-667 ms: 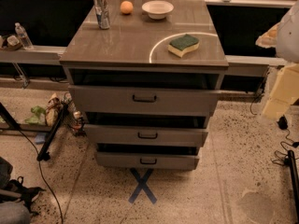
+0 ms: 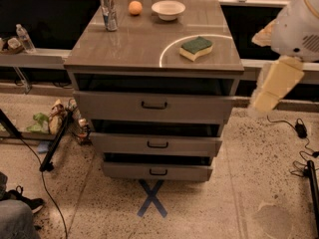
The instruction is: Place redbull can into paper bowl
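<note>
The redbull can (image 2: 108, 12) stands upright at the back left of the cabinet top (image 2: 139, 46). An orange ball (image 2: 135, 8) lies just right of it. The white paper bowl (image 2: 168, 9) sits at the back middle, right of the ball, and looks empty. My gripper (image 2: 265, 99) hangs at the right edge of the view, off the cabinet's right side and above the level of its top. It is far from the can and the bowl and holds nothing that I can see.
A green-and-yellow sponge (image 2: 196, 48) lies on the front right of the top. The three drawers (image 2: 154, 105) stand slightly open. A water bottle (image 2: 25, 38) stands on the left ledge. Cables and clutter lie on the floor at left, and a blue tape cross (image 2: 151, 198) marks the floor in front.
My arm and gripper have moved left, further into view at the right side. The can, ball, bowl and sponge have not moved.
</note>
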